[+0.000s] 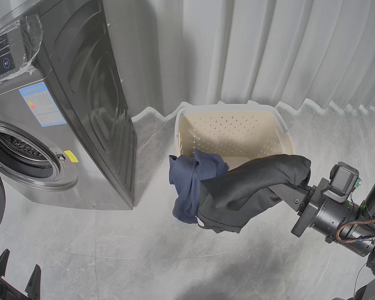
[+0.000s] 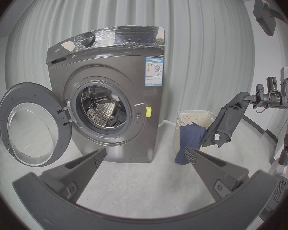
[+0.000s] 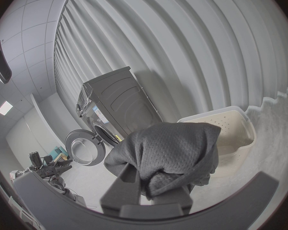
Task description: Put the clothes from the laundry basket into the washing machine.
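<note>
Your right gripper (image 3: 150, 189) is clamped on a dark grey garment (image 1: 246, 184). The cloth is bunched over its fingers and hangs clear of the floor (image 1: 154, 246), at the front rim of the laundry basket (image 1: 233, 126). The basket stands on the floor at the foot of the curtain (image 1: 254, 38), near the side panel of the washing machine (image 1: 83, 105). A navy garment (image 1: 193, 180) is draped over the basket's front rim and trails down its outer wall. You cannot tell whether the grey cloth touches it.

The machine's door (image 2: 32, 125) is swung wide open, and a dark piece of clothing (image 2: 116, 118) lies in the drum (image 2: 99, 107). Your left gripper (image 2: 144, 150) hangs low in front of the machine with its fingers spread apart and nothing between them.
</note>
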